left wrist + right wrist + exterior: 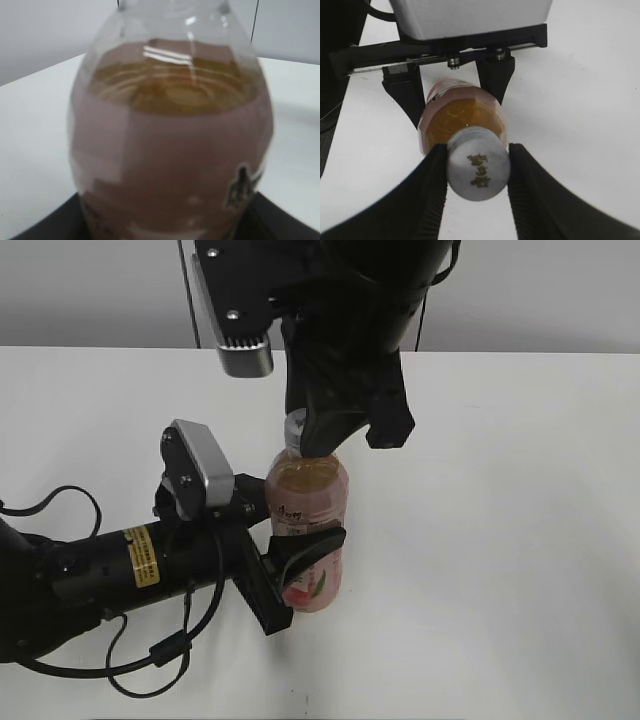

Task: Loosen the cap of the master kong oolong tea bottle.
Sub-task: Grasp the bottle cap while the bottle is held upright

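The master kong oolong tea bottle [308, 520] stands upright on the white table, amber tea inside, pink peach label. It fills the left wrist view [170, 150]. My left gripper [300, 570] is shut on the bottle's lower body, one finger on each side. My right gripper [330, 435] comes down from above and is shut on the white cap [294, 430]. In the right wrist view the cap [479, 170], with its dark logo on top, sits squeezed between my two black fingers [478, 172], with the bottle's shoulder [455, 117] below it.
The white table [500, 540] spreads around the bottle. The left arm's black body and cables [100, 570] lie across the front left. A grey wall runs behind the table's far edge.
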